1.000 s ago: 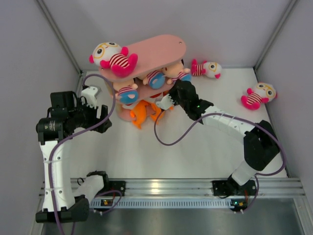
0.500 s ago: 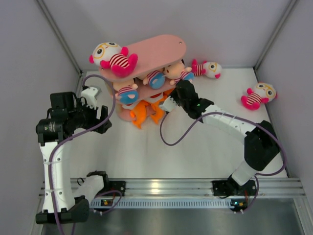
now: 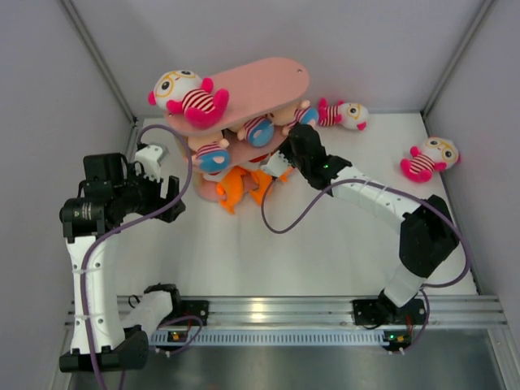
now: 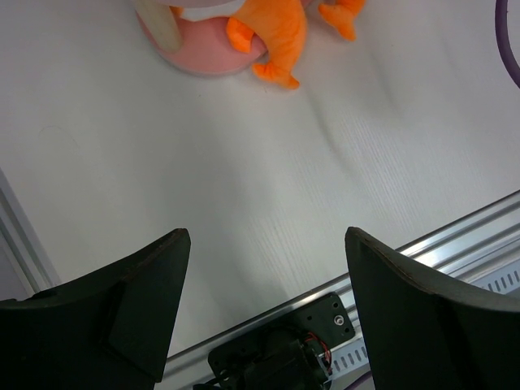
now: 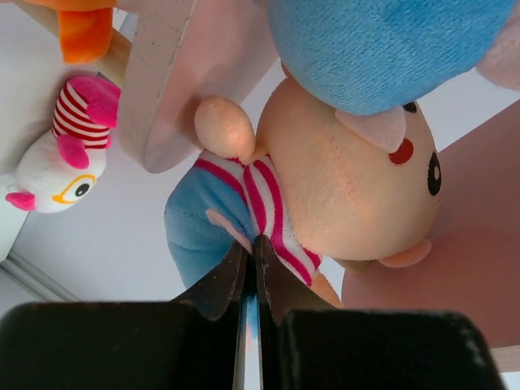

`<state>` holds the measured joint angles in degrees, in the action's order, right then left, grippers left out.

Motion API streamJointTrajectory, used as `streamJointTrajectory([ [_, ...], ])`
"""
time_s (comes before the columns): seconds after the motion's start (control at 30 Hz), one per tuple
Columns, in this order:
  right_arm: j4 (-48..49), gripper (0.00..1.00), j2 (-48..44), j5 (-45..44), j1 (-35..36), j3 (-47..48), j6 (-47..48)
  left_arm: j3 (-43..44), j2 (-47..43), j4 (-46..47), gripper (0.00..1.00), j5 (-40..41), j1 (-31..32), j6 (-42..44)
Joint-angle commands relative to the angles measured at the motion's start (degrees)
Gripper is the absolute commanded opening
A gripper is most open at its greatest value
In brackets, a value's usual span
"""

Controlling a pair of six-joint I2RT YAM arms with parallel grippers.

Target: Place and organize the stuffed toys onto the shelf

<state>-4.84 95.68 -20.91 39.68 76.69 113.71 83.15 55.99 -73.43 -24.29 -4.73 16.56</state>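
The pink three-tier shelf (image 3: 268,81) stands at the back. A white goggled doll (image 3: 185,95) lies on its top board. Peach dolls (image 3: 213,153) in blue pants sit on the middle tier. An orange fish (image 3: 236,187) lies on the bottom tier, also seen in the left wrist view (image 4: 272,32). My right gripper (image 3: 286,154) is shut on a peach doll (image 5: 325,195) by its striped body, at the shelf's middle tier (image 5: 171,73). Two white dolls lie on the table, one (image 3: 343,113) near the back wall and one (image 3: 431,158) at the right. My left gripper (image 3: 166,199) is open and empty, left of the shelf.
Grey walls close in the table on the left, back and right. A metal rail (image 3: 268,309) runs along the near edge. Purple cables (image 3: 284,223) hang from both arms over the table.
My right gripper has moved up and back toward the shelf with the peach doll, carrying it further in at the middle tier. The left arm has not moved.
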Motion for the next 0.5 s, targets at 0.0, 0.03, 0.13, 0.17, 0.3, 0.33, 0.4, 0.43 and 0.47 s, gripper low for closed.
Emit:
streamJointTrajectory([
  [0.0,4.0,0.03,0.6,0.9,-1.2,3.5,12.2,-0.1,-1.0,1.4,0.83,0.7,-0.2,1.0],
  [0.03,3.9,0.04,0.8,1.0,-1.1,3.5,11.5,0.0,-0.9,1.4,0.83,0.8,-0.2,0.9],
  [0.13,4.3,0.1,1.2,1.4,-1.3,3.0,10.7,0.1,-0.9,1.4,0.83,0.7,-0.2,0.9],
  [0.17,4.3,0.17,1.4,1.8,-1.4,3.2,10.7,0.1,-0.8,1.4,0.83,0.7,-0.2,1.0],
  [0.3,7.6,0.4,2.0,1.9,-2.0,3.4,9.0,0.2,-0.8,1.4,0.83,0.9,-0.2,1.1],
  [0.33,8.0,0.43,1.8,1.7,-2.1,2.7,9.0,0.2,-0.8,1.4,0.83,1.0,-0.2,1.0],
  [0.4,8.7,0.53,0.6,1.7,-2.1,1.6,9.2,0.0,-0.9,1.4,0.83,1.2,-0.2,1.3],
  [0.43,9.1,0.55,0.0,1.8,-2.1,1.0,9.1,-0.2,-1.0,1.4,0.83,1.3,-0.2,1.4],
  [0.47,9.3,0.55,-0.9,1.9,-2.1,-0.1,8.9,-0.3,-0.9,1.4,0.83,1.4,-0.2,1.5],
])
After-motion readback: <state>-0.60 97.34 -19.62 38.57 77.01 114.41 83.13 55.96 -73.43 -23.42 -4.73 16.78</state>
